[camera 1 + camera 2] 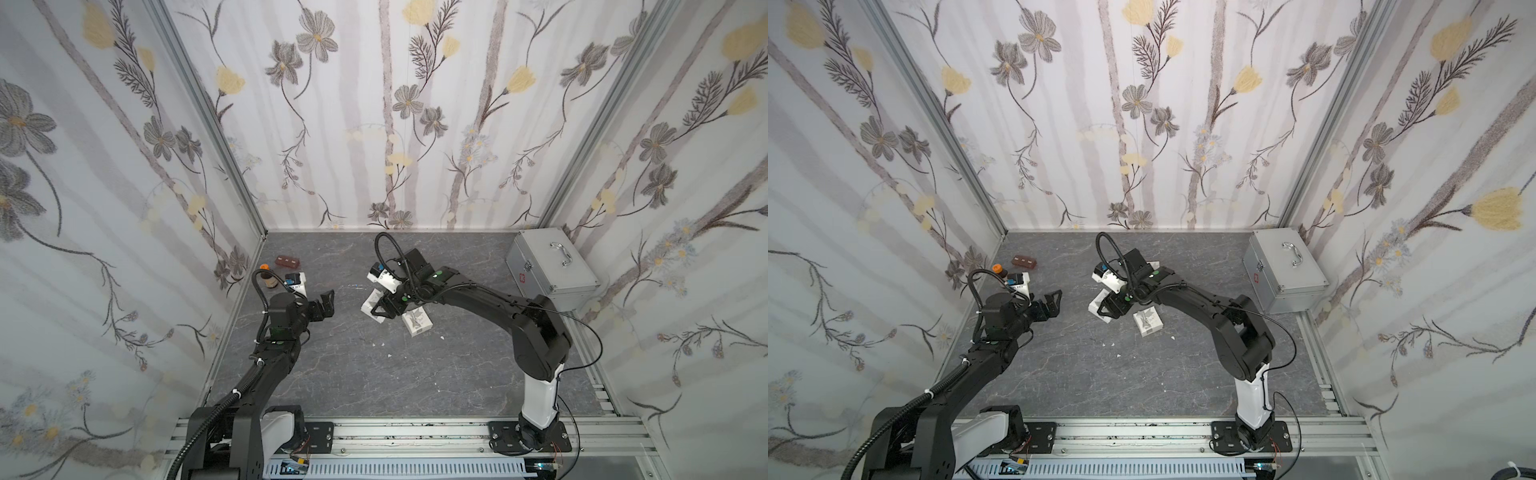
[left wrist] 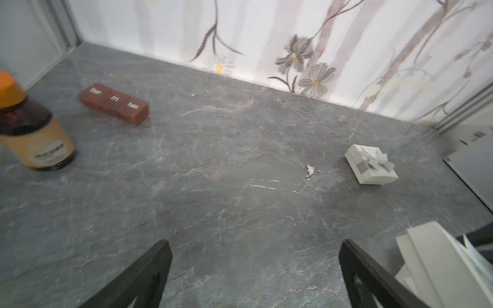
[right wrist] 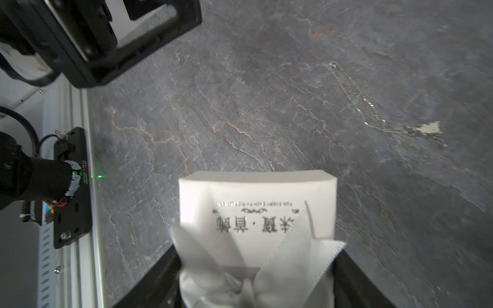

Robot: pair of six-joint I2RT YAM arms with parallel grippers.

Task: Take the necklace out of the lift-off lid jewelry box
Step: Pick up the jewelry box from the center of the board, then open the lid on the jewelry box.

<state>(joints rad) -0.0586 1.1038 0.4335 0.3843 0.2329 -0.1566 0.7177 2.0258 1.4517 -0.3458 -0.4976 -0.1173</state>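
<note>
Since the necklace (image 3: 357, 104) is seen stretched out on the bare desk (image 3: 240, 80), near the lid (image 1: 417, 322) on the side facing the left tool (image 2: 254, 245), removal is judged essentially done.

Right tool (image 3: 257, 269): clamped on the jewelry box (image 3: 256, 192), which is held tilted just beside the lid. A white ribbon bow is seen tied on it.

Left tool: jaws wide apart, nothing between them; parked beyond the necklace from the lid.

Risks noted:
- If the box is set down on the necklace side of the lid, the chain could be pinned or dragged under it. The chain is thin and hard to pick out against the veined desk, barely readable in both top views.
- A white scrap (image 3: 426, 128) lies beside the chain end nearer the lid; it could be mistaken for the pendant should a grasp be attempted.
- A fine chain lying flat is judged likely to slip from broad fingers.
</note>
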